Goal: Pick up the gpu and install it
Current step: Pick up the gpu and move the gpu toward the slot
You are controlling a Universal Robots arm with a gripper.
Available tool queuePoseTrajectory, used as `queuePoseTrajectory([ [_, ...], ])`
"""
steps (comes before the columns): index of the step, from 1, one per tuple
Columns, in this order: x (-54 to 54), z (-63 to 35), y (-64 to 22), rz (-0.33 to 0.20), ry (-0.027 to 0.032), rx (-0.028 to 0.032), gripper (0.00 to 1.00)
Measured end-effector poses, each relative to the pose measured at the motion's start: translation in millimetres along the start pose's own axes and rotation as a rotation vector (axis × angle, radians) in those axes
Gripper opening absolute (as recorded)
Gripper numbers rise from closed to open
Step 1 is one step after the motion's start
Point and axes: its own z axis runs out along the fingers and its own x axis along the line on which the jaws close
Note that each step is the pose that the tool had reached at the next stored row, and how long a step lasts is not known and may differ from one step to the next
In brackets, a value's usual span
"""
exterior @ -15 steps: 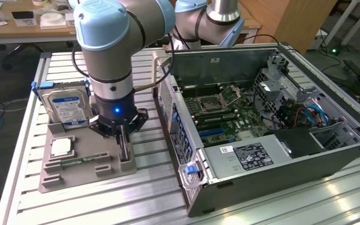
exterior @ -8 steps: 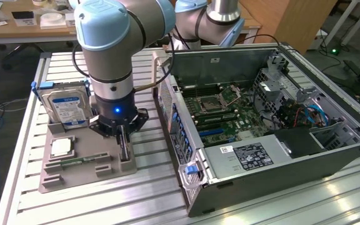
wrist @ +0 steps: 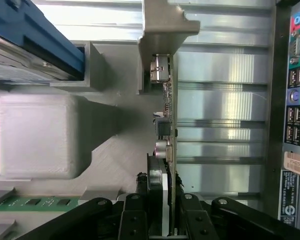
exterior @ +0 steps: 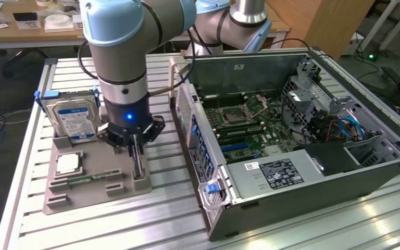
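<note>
The gpu (exterior: 138,165) is a thin dark card standing on edge in the slots of a grey holder tray (exterior: 96,195), left of the open computer case (exterior: 290,135) in the exterior view. My gripper (exterior: 134,148) reaches straight down onto the card's upper edge. In the wrist view the gpu (wrist: 166,115) appears edge-on, with small chips and a connector along it. One end sits in a grey holder post (wrist: 160,25). My gripper (wrist: 162,202) has its black fingers (wrist: 135,212) pressed against both faces of the card, shut on it.
On the same tray stand a silver hard drive with a blue label (exterior: 75,120), a square processor (exterior: 69,164) and a green memory stick (exterior: 82,179). The case's rear port panel (wrist: 295,100) is close beside the tray. The slatted metal table (exterior: 116,229) extends toward the front.
</note>
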Motion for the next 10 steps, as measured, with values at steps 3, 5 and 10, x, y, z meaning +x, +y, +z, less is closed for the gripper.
queuePoseTrajectory([
  [3, -0.1, -8.9, 0.2, 0.0, 0.0002, -0.0069, 0.28],
  [5, -0.1, -14.6, 0.4, 0.0, 0.0006, -0.0117, 0.28],
  [10, -0.3, -34.3, 0.9, 0.0, 0.0014, -0.0176, 0.28],
])
